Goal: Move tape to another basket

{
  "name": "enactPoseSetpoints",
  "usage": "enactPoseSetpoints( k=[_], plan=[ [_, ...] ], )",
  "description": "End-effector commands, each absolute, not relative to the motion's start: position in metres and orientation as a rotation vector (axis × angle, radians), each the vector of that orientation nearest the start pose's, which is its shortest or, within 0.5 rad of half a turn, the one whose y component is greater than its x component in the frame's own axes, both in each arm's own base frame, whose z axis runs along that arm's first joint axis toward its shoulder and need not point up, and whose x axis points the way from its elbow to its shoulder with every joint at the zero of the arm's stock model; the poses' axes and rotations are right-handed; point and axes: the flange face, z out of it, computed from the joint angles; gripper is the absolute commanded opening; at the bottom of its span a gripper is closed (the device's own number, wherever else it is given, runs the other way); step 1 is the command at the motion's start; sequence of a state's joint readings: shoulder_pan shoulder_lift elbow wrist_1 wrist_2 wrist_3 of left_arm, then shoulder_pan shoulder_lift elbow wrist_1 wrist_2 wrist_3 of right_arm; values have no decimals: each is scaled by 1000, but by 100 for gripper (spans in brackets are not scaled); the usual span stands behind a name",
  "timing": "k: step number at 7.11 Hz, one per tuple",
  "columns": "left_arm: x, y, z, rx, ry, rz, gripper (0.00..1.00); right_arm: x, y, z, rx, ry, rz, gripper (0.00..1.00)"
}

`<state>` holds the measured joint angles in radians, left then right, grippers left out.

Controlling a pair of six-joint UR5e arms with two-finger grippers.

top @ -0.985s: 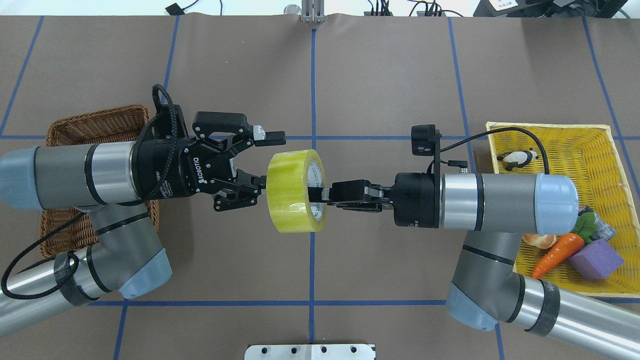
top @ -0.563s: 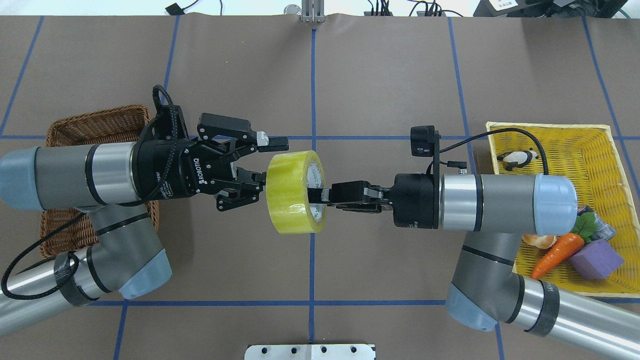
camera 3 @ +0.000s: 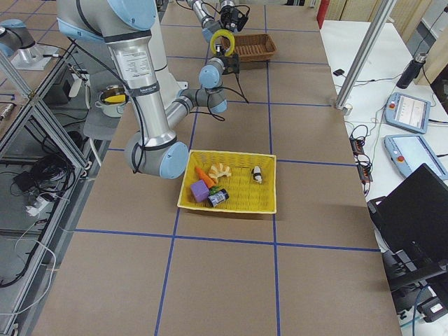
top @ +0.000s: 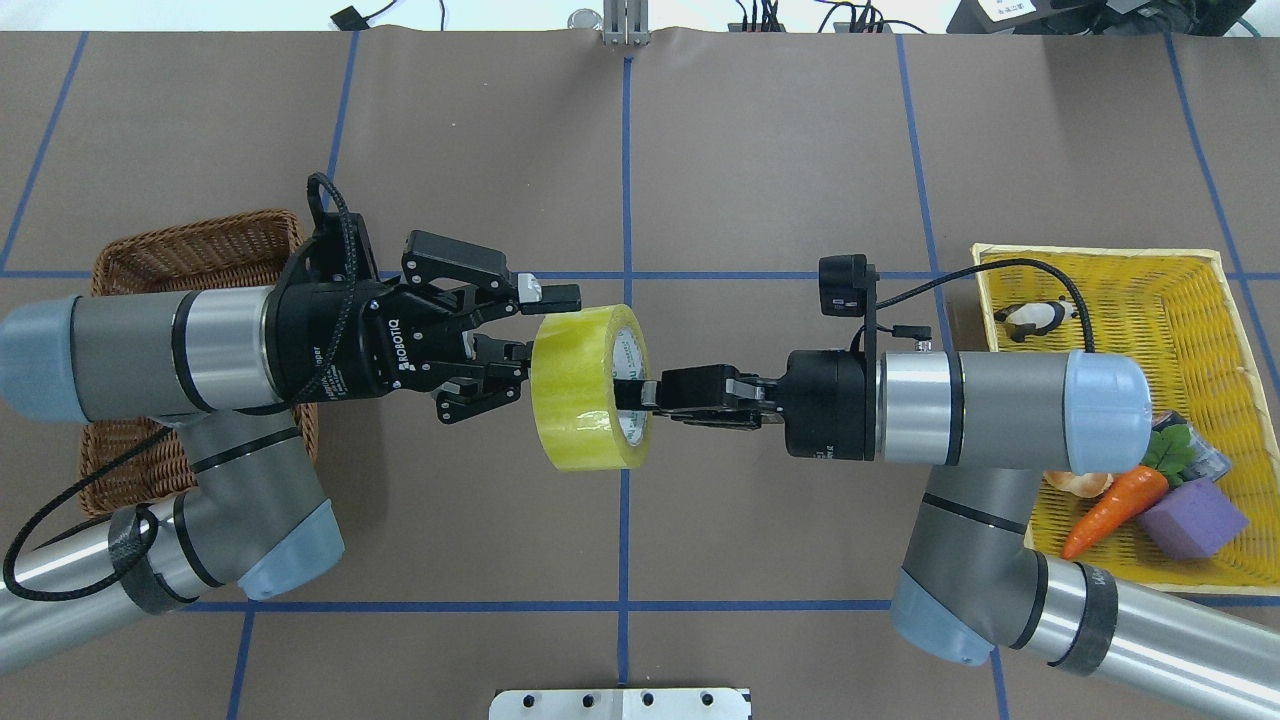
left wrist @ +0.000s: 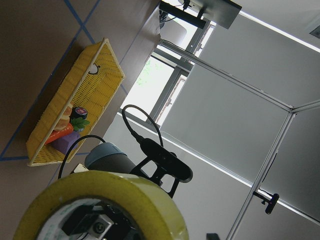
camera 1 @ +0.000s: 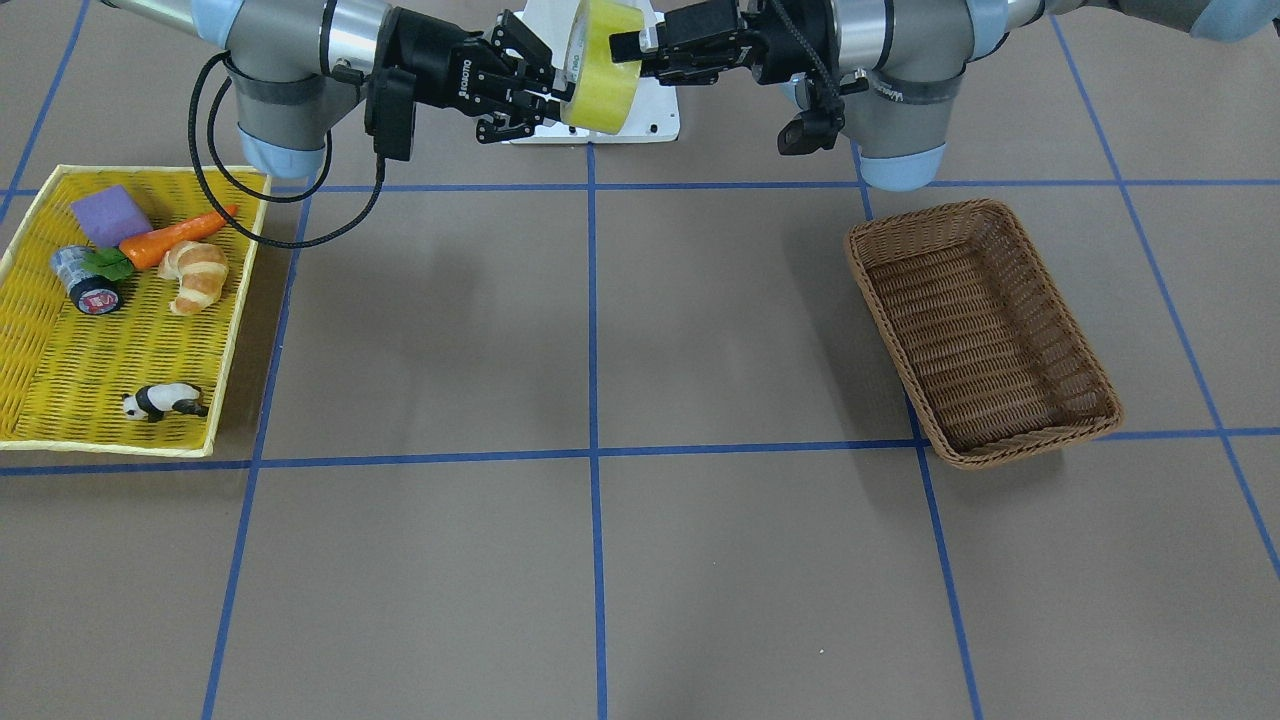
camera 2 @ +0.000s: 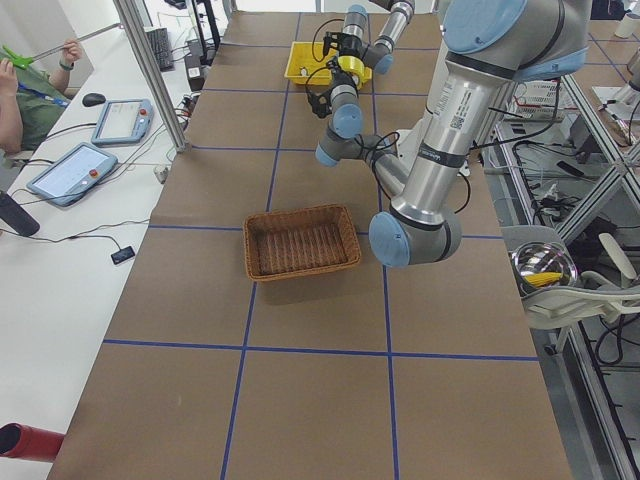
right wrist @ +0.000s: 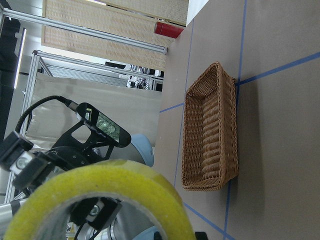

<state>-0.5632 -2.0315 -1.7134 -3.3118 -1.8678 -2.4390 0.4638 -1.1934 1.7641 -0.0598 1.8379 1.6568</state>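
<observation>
The tape [top: 580, 390] hangs in the air over the middle of the worktop [top: 780, 150], held by the right gripper [top: 640, 392], whose jaws are clamped on the wall of the ring. Over the last second the left gripper [top: 550, 335] has edged in from the far side, and its jaws, still spread wide, now reach the roll's other face with the upper finger near the rim, not clamped. This looks like a hand-over about to be taken, with the tape still well apart from the basket [top: 200, 240] under the left arm.

Both arms raised, wrists facing, left gripper [top: 541, 331] spread wide, right gripper [top: 632, 393] clamped.
</observation>
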Motion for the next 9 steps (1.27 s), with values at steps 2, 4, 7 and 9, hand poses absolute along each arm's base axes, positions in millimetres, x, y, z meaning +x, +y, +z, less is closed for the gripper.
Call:
enactPoseSetpoints(
  k=[2,4,7,9],
  plan=[
    [377,-361,184,-496,2277,-378,42,-419,-331,202,244,-2070,79,0],
    [376,-360,186,-469,2278,-369,2,-421,-334,196,233,-2083,112,99],
    [377,-356,187,-467,2280,-348,0,-420,-333,199,198,-2087,155,100],
    [376,-356,189,-467,2279,-349,0,-420,-333,207,199,-2072,155,100]
  ],
)
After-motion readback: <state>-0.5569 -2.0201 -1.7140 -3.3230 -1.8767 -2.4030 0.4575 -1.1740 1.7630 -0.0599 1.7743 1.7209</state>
